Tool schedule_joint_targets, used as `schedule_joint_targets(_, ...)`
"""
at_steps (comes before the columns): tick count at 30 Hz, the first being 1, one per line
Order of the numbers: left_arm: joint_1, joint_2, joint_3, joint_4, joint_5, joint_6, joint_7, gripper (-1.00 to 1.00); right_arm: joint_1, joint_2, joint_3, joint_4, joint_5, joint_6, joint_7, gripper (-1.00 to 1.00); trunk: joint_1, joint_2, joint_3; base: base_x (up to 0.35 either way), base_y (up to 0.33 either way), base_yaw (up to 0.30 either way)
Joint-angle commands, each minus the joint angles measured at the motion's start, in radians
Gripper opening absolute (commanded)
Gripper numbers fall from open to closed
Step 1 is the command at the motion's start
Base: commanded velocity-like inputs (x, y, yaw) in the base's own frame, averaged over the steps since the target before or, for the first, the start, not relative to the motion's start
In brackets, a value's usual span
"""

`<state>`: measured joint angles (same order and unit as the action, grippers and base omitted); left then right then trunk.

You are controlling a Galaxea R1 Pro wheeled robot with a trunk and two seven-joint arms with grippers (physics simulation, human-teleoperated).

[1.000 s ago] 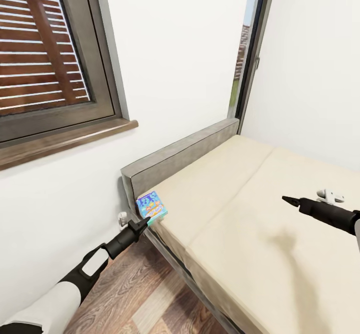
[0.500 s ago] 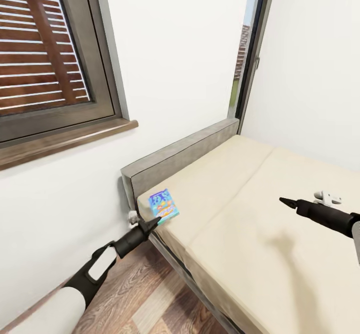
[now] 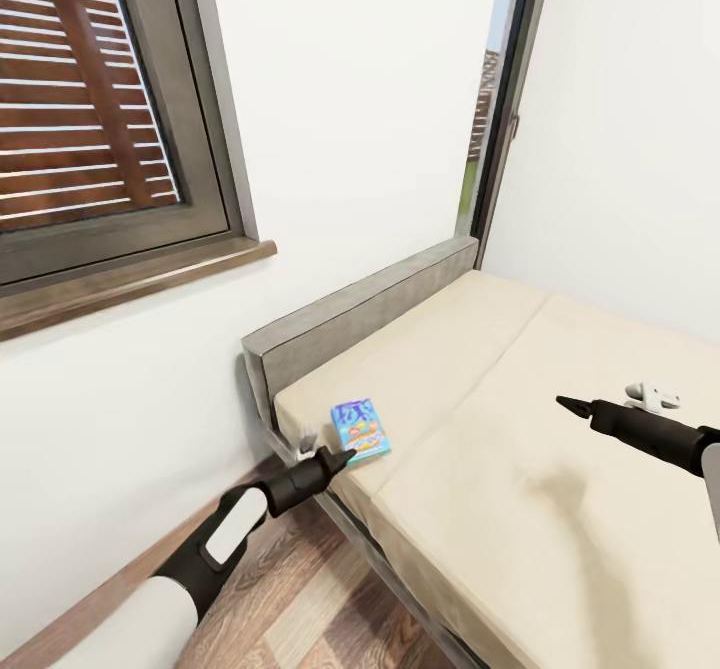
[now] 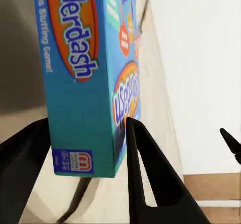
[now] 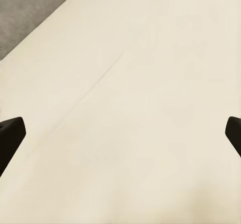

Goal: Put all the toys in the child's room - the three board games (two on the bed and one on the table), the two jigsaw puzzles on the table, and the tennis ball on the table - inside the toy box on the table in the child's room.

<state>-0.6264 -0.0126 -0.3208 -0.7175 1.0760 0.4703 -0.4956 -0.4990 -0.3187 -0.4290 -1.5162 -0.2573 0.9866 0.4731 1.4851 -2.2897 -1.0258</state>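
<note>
Head view: beige bed (image 3: 520, 469), white-walled room.

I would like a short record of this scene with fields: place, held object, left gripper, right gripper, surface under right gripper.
place: bedside, near a window
held object: blue board game, between the fingers in the left wrist view
left gripper: shut on the board game
right gripper: open, holding nothing
surface under right gripper: beige mattress of the bed

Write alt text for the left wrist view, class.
A thin blue printed game box stands upright between the left hand's two black fingers, which close on its lower end. Beige bed mattress lies behind it.
</note>
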Motion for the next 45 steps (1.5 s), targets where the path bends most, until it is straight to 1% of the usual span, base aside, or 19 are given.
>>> schedule_joint_targets(1,-0.001,-0.011,-0.004,-0.004,0.000,0.012,0.036,-1.00,-0.001,0.000,-0.001,0.000,0.004,0.005,0.008,1.00,0.000,0.000,-0.001,0.000,0.000,0.000)
schedule_joint_targets(2,-0.001,-0.022,-0.006,-0.011,0.000,0.020,0.068,-1.00,-0.001,-0.001,0.000,-0.001,0.004,0.006,0.009,1.00,0.000,0.000,-0.001,0.000,0.000,0.000)
schedule_joint_targets(3,-0.001,-0.022,-0.006,-0.011,0.000,0.020,0.068,-1.00,-0.001,-0.001,0.000,-0.001,0.004,0.006,0.009,1.00,0.000,0.000,-0.001,0.000,0.000,0.000)
schedule_joint_targets(6,0.001,-0.045,-0.009,-0.049,0.002,0.053,0.151,-1.00,-0.001,-0.001,0.000,-0.001,0.005,0.020,0.017,1.00,0.000,0.000,-0.001,0.000,0.000,0.000)
schedule_joint_targets(7,0.001,-0.045,-0.009,-0.049,0.002,0.053,0.151,-1.00,-0.001,-0.001,0.000,-0.001,0.005,0.020,0.017,1.00,0.000,0.000,-0.001,0.000,0.000,0.000)
schedule_joint_targets(8,0.002,-0.051,-0.010,-0.070,0.003,0.064,0.172,-1.00,-0.001,-0.001,0.000,-0.001,0.005,0.030,0.019,1.00,0.000,0.000,-0.001,0.000,0.000,-0.005)
schedule_joint_targets(9,0.007,-0.059,-0.014,-0.113,0.004,0.081,0.203,-1.00,-0.001,-0.002,-0.002,-0.001,0.005,0.053,0.022,1.00,0.000,0.000,-0.001,0.000,0.000,-0.037)
schedule_joint_targets(10,0.012,-0.062,-0.019,-0.134,0.003,0.087,0.215,-1.00,-0.001,-0.002,-0.002,-0.001,0.005,0.061,0.024,1.00,0.000,0.000,0.000,0.000,0.000,-0.056)
schedule_joint_targets(11,0.012,-0.062,-0.019,-0.134,0.003,0.087,0.215,-1.00,-0.001,-0.002,-0.002,-0.001,0.005,0.061,0.024,1.00,0.000,0.000,0.000,0.000,0.000,-0.056)
schedule_joint_targets(13,0.025,-0.066,-0.034,-0.170,0.001,0.095,0.231,-1.00,-0.001,-0.002,-0.001,-0.002,0.005,0.061,0.026,1.00,0.000,0.000,0.001,0.000,0.000,-0.075)
schedule_joint_targets(15,0.037,-0.067,-0.049,-0.201,0.000,0.097,0.239,-1.00,-0.001,-0.002,-0.001,-0.008,0.005,0.061,0.027,1.00,-0.008,0.014,0.007,0.000,0.000,-0.071)
schedule_joint_targets(16,0.062,-0.067,-0.069,-0.264,-0.003,0.099,0.248,-1.00,-0.001,-0.001,-0.002,-0.027,0.005,0.061,0.029,1.00,-0.012,0.021,0.011,0.000,0.000,-0.022)
schedule_joint_targets(18,0.068,-0.067,-0.072,-0.276,-0.003,0.100,0.250,-1.00,-0.001,-0.001,-0.001,-0.030,0.005,0.061,0.029,1.00,-0.019,0.035,0.017,0.000,0.000,-0.018)
schedule_joint_targets(20,0.093,-0.062,-0.077,-0.327,-0.005,0.100,0.251,-1.00,-0.001,0.000,0.000,-0.036,0.004,0.061,0.030,1.00,-0.027,0.049,0.024,0.000,0.000,-0.011)
schedule_joint_targets(23,0.105,-0.059,-0.078,-0.342,-0.005,0.100,0.246,-1.00,-0.001,0.000,0.001,-0.038,0.004,0.061,0.030,1.00,-0.038,0.070,0.033,0.000,0.000,-0.062)
schedule_joint_targets(30,0.114,-0.056,-0.079,-0.353,-0.005,0.100,0.233,-1.00,-0.001,0.000,0.002,-0.040,0.004,0.061,0.030,1.00,-0.065,0.119,0.055,0.000,0.000,-0.174)
schedule_joint_targets(33,0.119,-0.052,-0.079,-0.357,-0.005,0.100,0.213,-1.00,-0.001,0.000,0.002,-0.040,0.004,0.061,0.030,1.00,-0.077,0.140,0.064,0.000,0.000,-0.253)
schedule_joint_targets(38,0.122,-0.050,-0.078,-0.359,-0.006,0.100,0.199,-1.00,-0.001,0.000,0.002,-0.041,0.005,0.061,0.030,1.00,-0.096,0.175,0.080,0.000,0.000,-0.273)
schedule_joint_targets(45,0.113,-0.050,-0.074,-0.360,-0.006,0.104,0.191,-1.00,-0.001,-0.001,0.001,-0.042,0.005,0.061,0.030,1.00,-0.123,0.224,0.102,0.000,0.000,-0.282)
